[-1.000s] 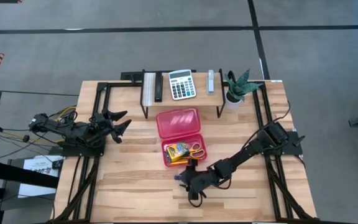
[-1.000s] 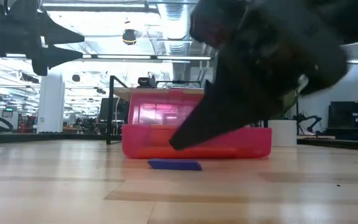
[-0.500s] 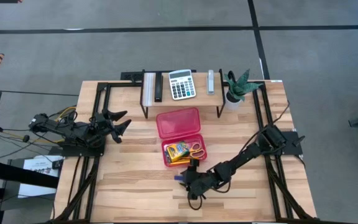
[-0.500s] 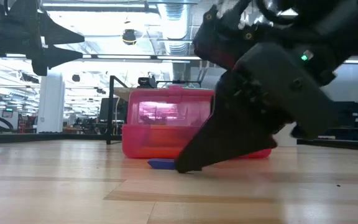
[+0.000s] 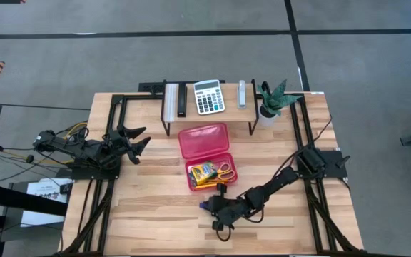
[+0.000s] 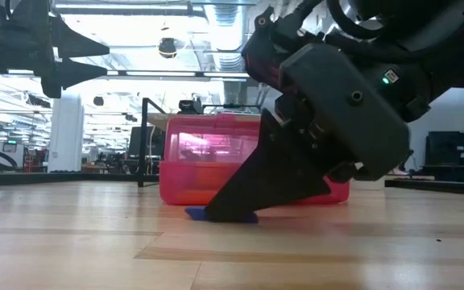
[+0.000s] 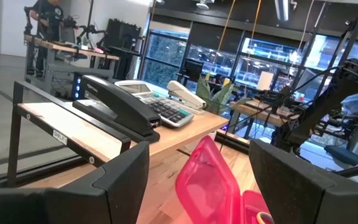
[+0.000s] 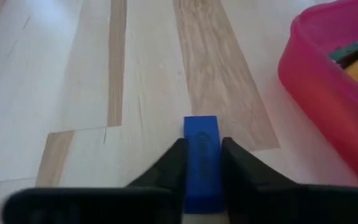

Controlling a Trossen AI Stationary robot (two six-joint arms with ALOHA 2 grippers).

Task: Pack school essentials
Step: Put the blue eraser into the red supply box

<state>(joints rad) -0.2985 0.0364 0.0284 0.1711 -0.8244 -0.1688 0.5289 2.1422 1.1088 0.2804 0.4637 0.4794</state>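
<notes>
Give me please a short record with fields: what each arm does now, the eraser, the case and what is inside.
right gripper: fingers on both sides of the blue eraser, on the table
left gripper: open, waiting at left edge
red case: lid open, near the eraser
inside case: crayon box, scissors
eraser: not packed yet

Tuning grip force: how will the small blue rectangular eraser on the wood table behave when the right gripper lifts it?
The small blue rectangular eraser looks like a solid flat block, so probably stiff and light. The right gripper has its fingers against the long sides, so it may pivot if pinched off-centre. Lying flat on the wooden table, it is unlikely to roll.
</notes>
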